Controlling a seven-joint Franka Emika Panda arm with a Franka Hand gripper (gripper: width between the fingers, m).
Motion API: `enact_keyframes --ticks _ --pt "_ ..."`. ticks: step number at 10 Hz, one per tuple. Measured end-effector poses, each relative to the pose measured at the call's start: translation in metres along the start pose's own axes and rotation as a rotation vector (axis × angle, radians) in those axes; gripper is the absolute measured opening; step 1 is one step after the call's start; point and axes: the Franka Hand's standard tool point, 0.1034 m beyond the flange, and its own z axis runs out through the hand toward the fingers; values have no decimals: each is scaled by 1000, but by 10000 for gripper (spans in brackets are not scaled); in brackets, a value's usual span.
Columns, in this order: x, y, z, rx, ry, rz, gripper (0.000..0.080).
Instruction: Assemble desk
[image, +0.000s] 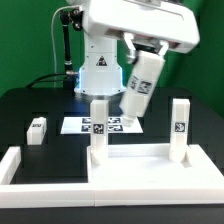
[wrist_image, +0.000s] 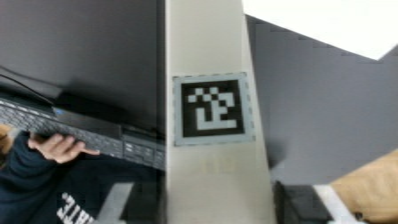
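While the claw (image: 148, 60) grips a tilted leg block (image: 137, 90) in the air near the marker board (image: 75, 125), two legs (image: 99, 128) (image: 179, 125) stand upright on the tabletop panel (image: 140, 168). A fourth leg (image: 37, 130) lies on the table (image: 30, 105).

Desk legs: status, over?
Gripper shut on held leg, tilted, airborne. Two legs upright on tabletop; spare leg lying aside. Nothing blocking seen.

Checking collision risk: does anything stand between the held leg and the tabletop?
Nothing visible blocks it. The held leg hangs tilted in the air, between two upright legs standing on the tabletop, which flank its way down.
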Motion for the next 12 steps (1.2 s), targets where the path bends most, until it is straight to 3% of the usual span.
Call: enact_keyframes --ticks 1,2,5,6,7,11,12 --pt "-3 -4 2 19 -2 -4 287" --pt "-1 -25 5 50 -2 29 287" --pt "21 -94 13 105 2 227 287" --pt "28 -107 12 114 -26 244 287" --pt "28 -102 12 104 -16 216 287" --pt "24 -103 14 103 -22 216 287" --pt "19 -110 11 102 -3 333 287"
